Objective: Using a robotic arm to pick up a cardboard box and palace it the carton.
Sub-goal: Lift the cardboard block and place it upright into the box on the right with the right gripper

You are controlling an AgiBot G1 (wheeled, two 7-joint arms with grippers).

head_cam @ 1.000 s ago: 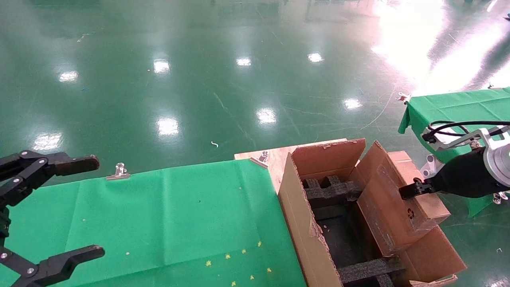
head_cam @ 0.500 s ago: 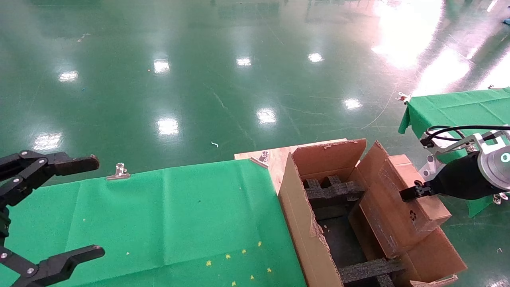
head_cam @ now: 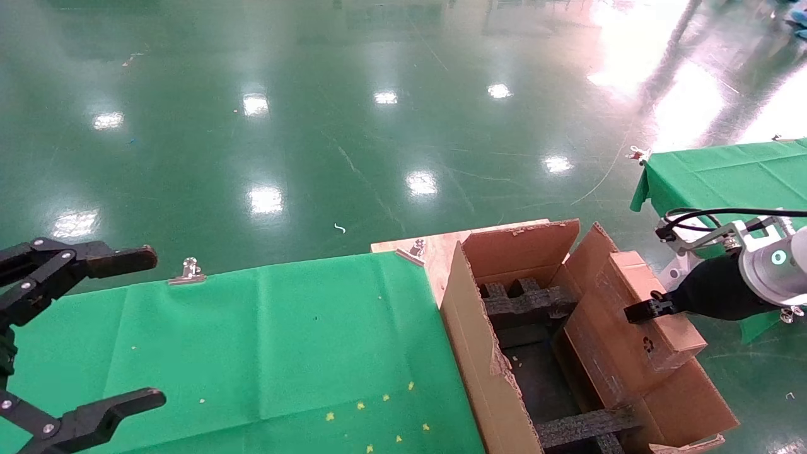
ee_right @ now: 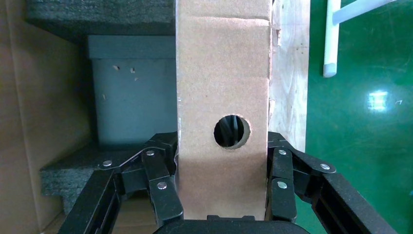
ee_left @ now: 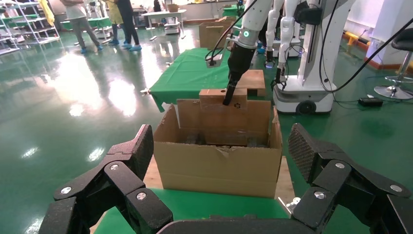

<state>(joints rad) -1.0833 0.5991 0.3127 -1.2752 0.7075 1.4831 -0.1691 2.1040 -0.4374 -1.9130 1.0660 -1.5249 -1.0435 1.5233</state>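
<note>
The carton [head_cam: 504, 353] stands open at the right end of the green table [head_cam: 252, 340], its ragged flaps up and black foam blocks [head_cam: 526, 306] lining the bottom. The small box [head_cam: 637, 315] hangs tilted over the carton's right side, close against the raised right flap, and the right gripper [head_cam: 640, 311] on the white arm [head_cam: 766, 271] has its fingers clamped on the box's two long faces, just below the round hole seen in the right wrist view [ee_right: 232, 131]. The main risk, as I judge it, is the box catching on that right flap or landing on a foam block instead of in the gap between them; it would then sit askew or tip outward over the carton's wall. The tilt makes this more likely, since a low corner would strike first. A grip held near one end could also let the box swing or slip if it snags. The left gripper [head_cam: 94, 328] rests over the table's left edge, fingers spread wide and holding nothing. Compared with a second ago, the box has shifted slightly leftward toward the carton's inside, with the right gripper following; the left gripper has not moved.
</note>
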